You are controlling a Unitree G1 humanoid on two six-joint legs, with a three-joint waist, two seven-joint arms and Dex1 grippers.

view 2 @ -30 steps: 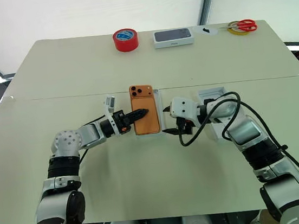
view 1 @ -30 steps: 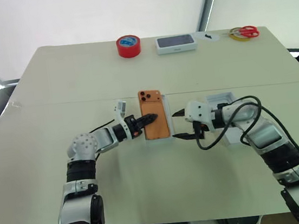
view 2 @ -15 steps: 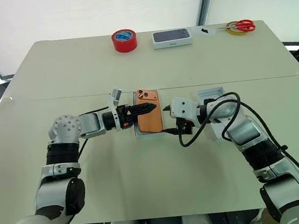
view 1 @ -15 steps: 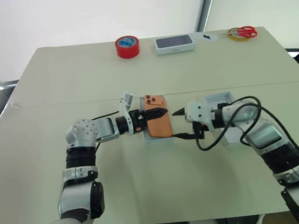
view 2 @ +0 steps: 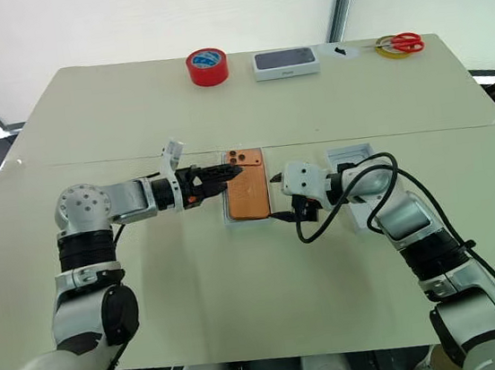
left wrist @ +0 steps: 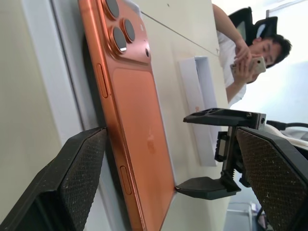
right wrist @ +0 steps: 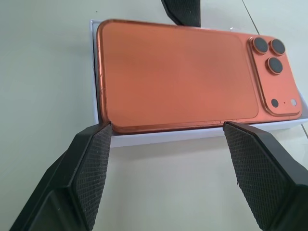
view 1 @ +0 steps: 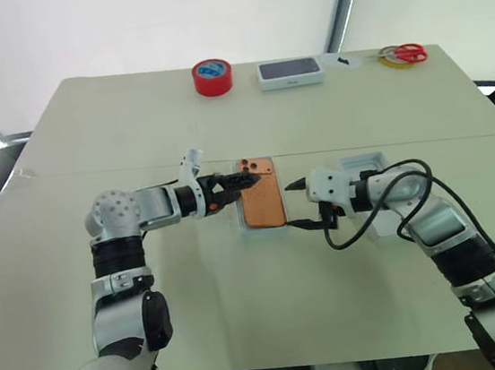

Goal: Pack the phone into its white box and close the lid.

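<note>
head pair: high, facing forward-down over table (view 1: pixel 132 127) | left wrist: low, close, along phone (left wrist: pixel 139 125) toward right gripper (left wrist: pixel 211 149) | right wrist: close above phone | shared: phone

The phone (view 1: pixel 262 204) lies in the white box (view 1: pixel 245 231) at mid-table (view 1: pixel 243 294). The left gripper (view 1: pixel 245 182) is at its left, the right gripper (view 1: pixel 297 204) at its right. The lid (view 1: pixel 373 162) sits further right. A tape roll (view 1: pixel 212 75), another box (view 1: pixel 290 72) and scissors (view 1: pixel 405 53) line the far edge.
</note>
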